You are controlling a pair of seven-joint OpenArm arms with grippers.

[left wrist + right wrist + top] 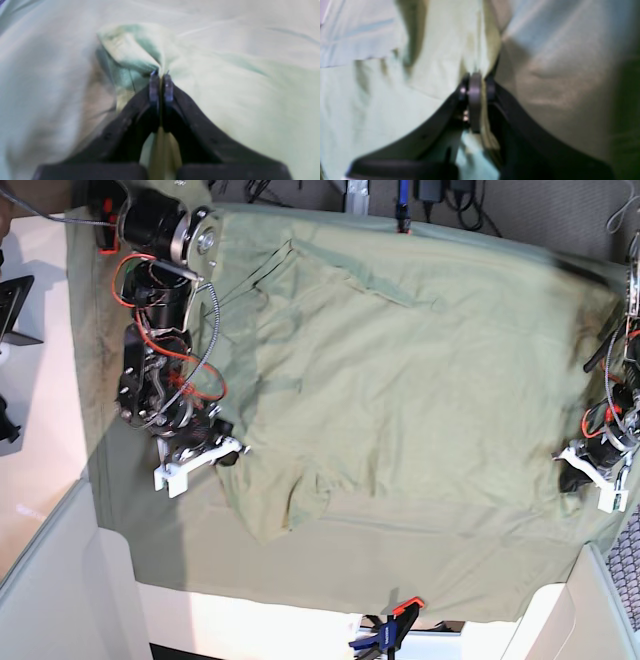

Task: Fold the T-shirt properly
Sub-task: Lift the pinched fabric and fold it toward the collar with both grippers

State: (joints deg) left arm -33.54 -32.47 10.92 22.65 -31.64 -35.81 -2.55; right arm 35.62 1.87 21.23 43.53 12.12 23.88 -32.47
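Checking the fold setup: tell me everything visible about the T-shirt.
The T-shirt is pale sage-green cotton-looking cloth, lying spread and wrinkled on the green tablecloth, one short sleeve toward the near edge. The left pincer and the right pincer are each shut on a pinch of its fabric at opposite ends.

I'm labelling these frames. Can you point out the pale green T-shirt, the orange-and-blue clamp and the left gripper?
Pale sage-green cotton T-shirt (400, 410): base view, chest panel.
Orange-and-blue spring clamp (392, 627): base view, handles.
Black left gripper (161, 75): left wrist view, between fingertips pinching fabric.
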